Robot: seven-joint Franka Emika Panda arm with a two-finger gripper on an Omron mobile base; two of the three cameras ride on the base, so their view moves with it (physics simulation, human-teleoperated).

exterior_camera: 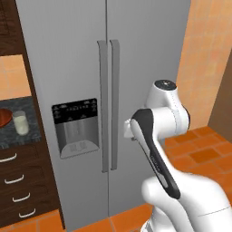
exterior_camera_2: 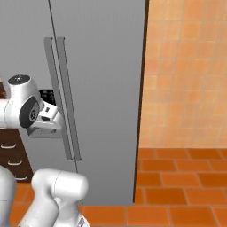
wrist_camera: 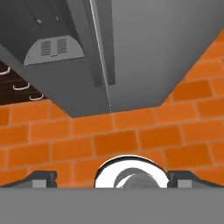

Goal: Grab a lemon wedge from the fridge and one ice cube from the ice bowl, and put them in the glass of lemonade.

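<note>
The grey two-door fridge [exterior_camera: 136, 54] stands shut in front of me, with its long vertical handles [exterior_camera: 109, 104] side by side at the middle. Its black dispenser recess [exterior_camera: 75, 127] is in the left door. The glass of lemonade [exterior_camera: 19, 122] sits on the dark counter to the left, beside the edge of the reddish-brown ice bowl [exterior_camera: 2, 118]. My gripper [wrist_camera: 112, 178] is open, empty and pointing down at the floor near the fridge's foot. The hand [exterior_camera_2: 45, 119] hangs just in front of the handles [exterior_camera_2: 66, 102]. The lemon wedge and the ice cube are hidden.
Dark drawers with white handles [exterior_camera: 16, 181] sit under the counter [exterior_camera: 18, 138] left of the fridge. Orange tiled floor [exterior_camera_2: 177, 177] and an orange tiled wall [exterior_camera_2: 186, 71] lie to the fridge's right. My own arm [exterior_camera: 158, 158] rises close to the right door.
</note>
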